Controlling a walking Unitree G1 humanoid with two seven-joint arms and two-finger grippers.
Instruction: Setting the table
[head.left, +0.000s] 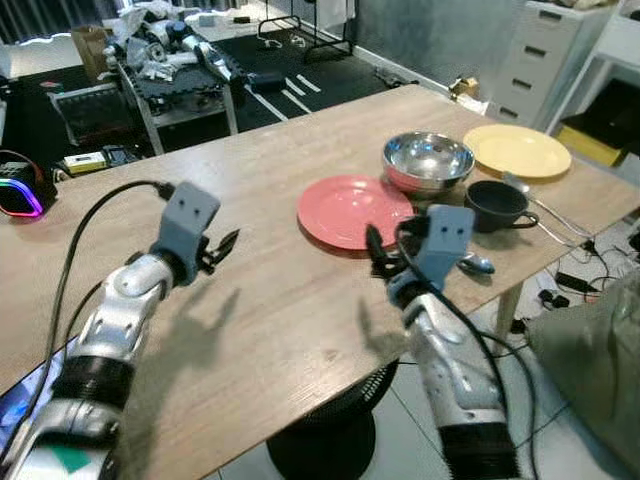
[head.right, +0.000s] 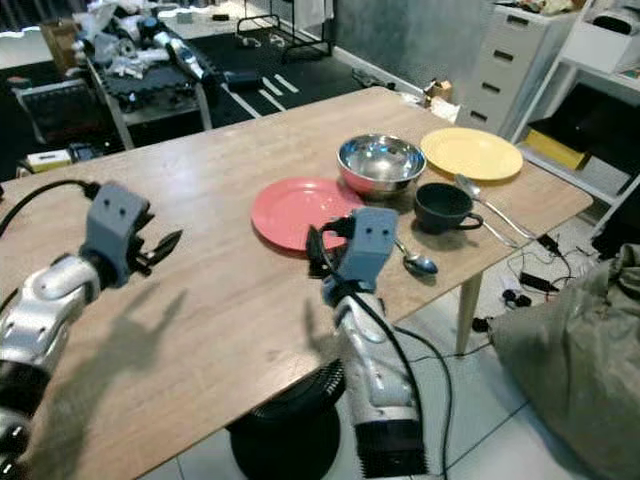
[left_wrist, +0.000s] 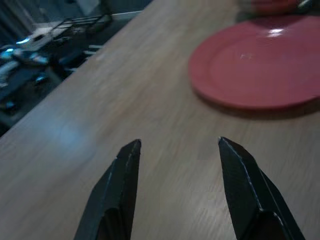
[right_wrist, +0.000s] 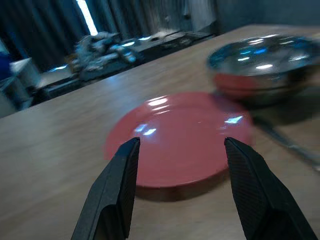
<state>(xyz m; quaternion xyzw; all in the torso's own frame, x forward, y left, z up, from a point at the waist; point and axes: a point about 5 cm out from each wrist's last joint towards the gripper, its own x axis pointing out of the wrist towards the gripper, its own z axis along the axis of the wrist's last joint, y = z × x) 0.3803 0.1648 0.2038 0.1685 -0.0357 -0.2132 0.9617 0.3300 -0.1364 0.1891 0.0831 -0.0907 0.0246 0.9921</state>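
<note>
A red plate (head.left: 352, 210) lies on the wooden table (head.left: 270, 300), right of centre. Behind it sits a steel bowl (head.left: 428, 160), with a yellow plate (head.left: 516, 150) further right. A black mug (head.left: 497, 205) stands by the bowl, and a spoon (head.left: 478, 263) lies near the table's front edge. My right gripper (head.left: 388, 243) hovers open at the red plate's near rim, fingers either side of the plate (right_wrist: 180, 132) in its wrist view. My left gripper (head.left: 222, 250) is open over bare table to the left, pointing toward the red plate (left_wrist: 257, 67).
More cutlery (head.left: 545, 212) lies right of the mug. Past the table's far edge is a cluttered low cart (head.left: 175, 60), and a glowing gadget (head.left: 20, 190) sits at the table's left end. White drawers (head.left: 535, 55) stand at the back right, and a grey-green sack (head.left: 590, 350) sits on the floor.
</note>
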